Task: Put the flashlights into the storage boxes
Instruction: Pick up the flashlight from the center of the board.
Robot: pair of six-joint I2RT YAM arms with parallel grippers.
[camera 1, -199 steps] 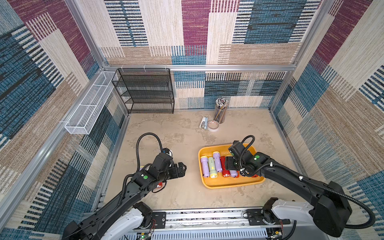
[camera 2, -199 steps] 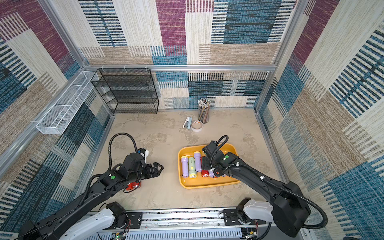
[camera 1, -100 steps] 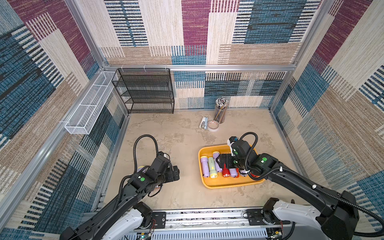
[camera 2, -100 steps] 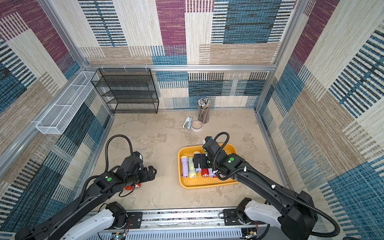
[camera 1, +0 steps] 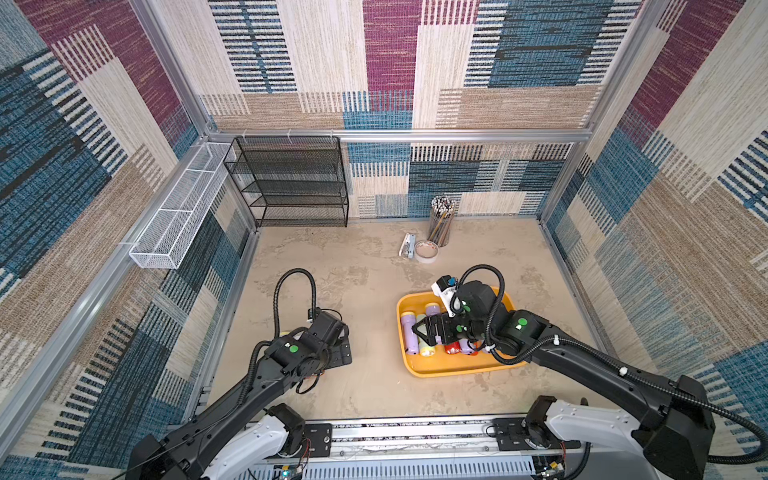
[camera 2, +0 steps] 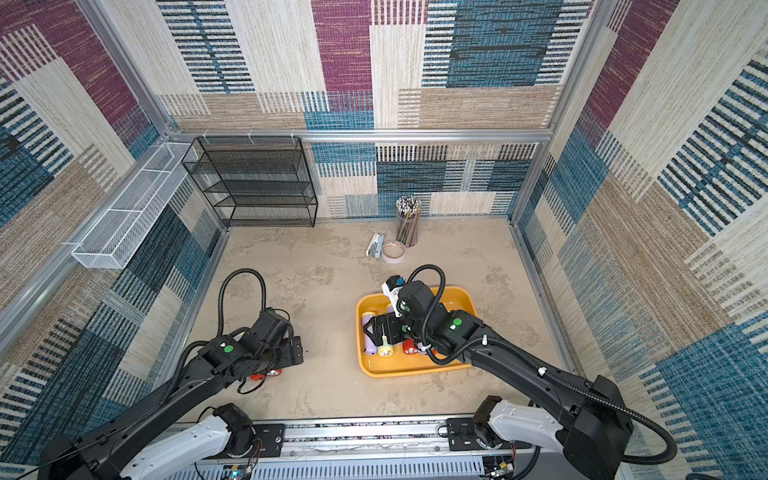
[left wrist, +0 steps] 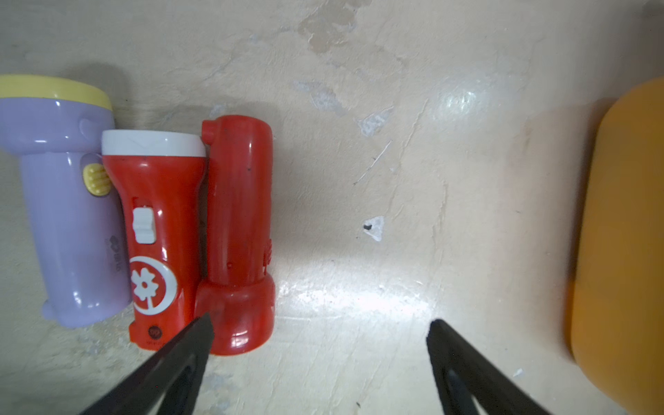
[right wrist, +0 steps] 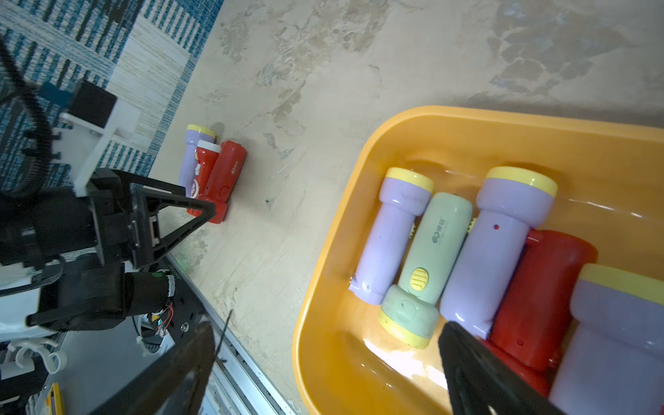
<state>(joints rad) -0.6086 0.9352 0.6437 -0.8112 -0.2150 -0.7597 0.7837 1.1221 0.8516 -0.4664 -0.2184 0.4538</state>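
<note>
One red flashlight (left wrist: 163,201) bears a white flower emblem (left wrist: 145,285)

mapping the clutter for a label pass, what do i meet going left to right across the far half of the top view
white wire basket → black mesh rack → small white stapler-like item → tape roll → pencil cup

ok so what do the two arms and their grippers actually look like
The left arm and right arm are matte black with white base housings. Each has a round green dot near the wrist and a looping black corrugated cable. The left gripper and right gripper have black fingers, triangular open frames.
</note>
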